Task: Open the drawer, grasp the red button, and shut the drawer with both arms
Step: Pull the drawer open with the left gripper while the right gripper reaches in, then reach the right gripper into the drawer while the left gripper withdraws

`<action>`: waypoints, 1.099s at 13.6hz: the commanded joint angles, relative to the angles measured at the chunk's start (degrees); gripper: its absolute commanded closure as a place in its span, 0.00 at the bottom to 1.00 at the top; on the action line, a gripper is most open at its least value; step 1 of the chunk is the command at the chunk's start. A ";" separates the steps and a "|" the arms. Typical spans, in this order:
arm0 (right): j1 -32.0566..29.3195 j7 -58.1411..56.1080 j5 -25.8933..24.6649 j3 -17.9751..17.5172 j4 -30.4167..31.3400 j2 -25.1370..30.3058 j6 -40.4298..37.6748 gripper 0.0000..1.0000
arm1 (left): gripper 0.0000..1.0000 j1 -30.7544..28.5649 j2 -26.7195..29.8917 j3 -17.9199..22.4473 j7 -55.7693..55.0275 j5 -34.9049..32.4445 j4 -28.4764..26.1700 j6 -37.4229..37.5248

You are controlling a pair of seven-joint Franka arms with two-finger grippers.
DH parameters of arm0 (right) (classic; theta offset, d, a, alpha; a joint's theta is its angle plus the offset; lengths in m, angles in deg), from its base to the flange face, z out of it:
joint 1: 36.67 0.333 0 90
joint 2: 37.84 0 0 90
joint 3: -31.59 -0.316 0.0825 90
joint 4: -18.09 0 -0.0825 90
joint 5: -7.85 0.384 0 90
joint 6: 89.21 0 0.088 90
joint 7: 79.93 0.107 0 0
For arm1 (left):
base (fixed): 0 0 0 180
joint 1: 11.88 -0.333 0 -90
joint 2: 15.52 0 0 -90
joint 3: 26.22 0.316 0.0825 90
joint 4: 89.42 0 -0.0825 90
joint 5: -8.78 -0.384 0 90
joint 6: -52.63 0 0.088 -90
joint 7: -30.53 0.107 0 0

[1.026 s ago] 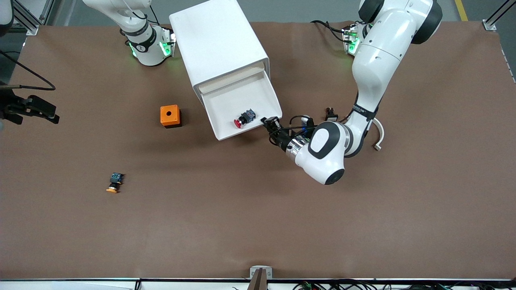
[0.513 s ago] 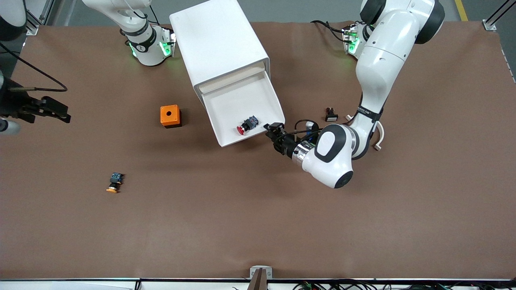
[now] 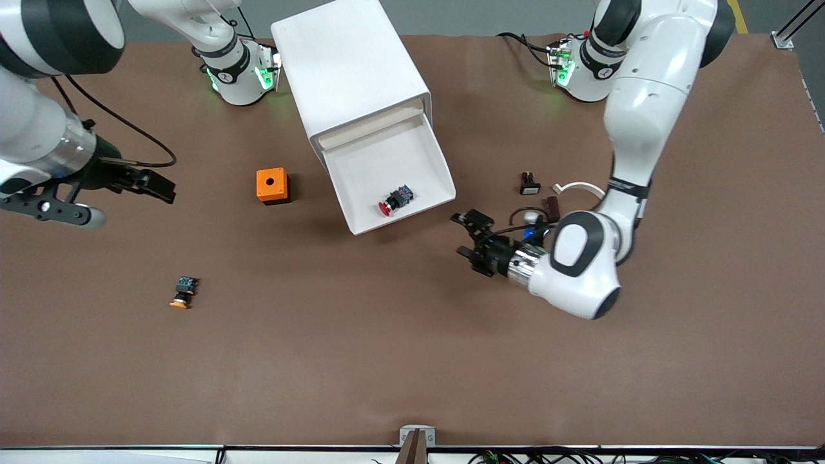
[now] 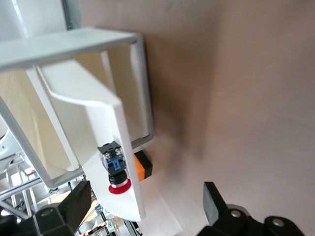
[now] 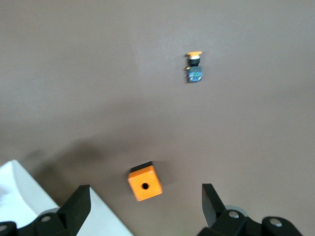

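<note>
Shallow white tray-like drawer [image 3: 387,171] is pulled out of the white box cabinet [image 3: 348,71], its front end toward the front camera. Small push button with red mushroom cap and black body [image 3: 394,199] lies inside the drawer, near the front lip, on its side.

Left gripper [image 3: 469,243] hangs low over bare brown table [image 3: 412,354] just off the drawer's front corner toward the left arm's end; fingers spread wide, holding nothing, clear of the drawer.

Right gripper [image 3: 155,185] is over the table toward the right arm's end, fingers spread, empty. In the right wrist view it looks down on the orange cube with a hole [image 5: 144,182] and the orange-yellow-capped button [image 5: 194,66].
</note>
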 commanded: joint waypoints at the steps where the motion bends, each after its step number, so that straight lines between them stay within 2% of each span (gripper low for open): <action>1: 2.03 6.79 2.10 0.33 0.28 -0.24 0.33 0.00 | 0.00 -3.40 3.18 -0.03 5.88 -5.80 0.00 1.58; 5: 4.50 14.27 3.33 0.33 0.46 -1.04 1.65 0.00 | 0.00 -6.83 8.36 0.31 25.89 -18.19 0.00 2.11; 8: 6.43 19.28 4.38 0.33 1.94 -1.21 3.66 0.00 | 0.00 -7.79 10.21 0.06 35.13 -26.80 -0.18 2.11; 11: 9.50 26.65 6.49 0.33 3.88 -1.91 7.09 0.00 | 0.00 -9.20 11.36 0.23 48.75 -31.30 -0.35 2.11; 15: 15.82 35.28 7.46 0.33 3.80 -4.72 12.19 0.00 | 0.00 -9.91 11.62 0.23 59.91 -34.72 -0.35 0.88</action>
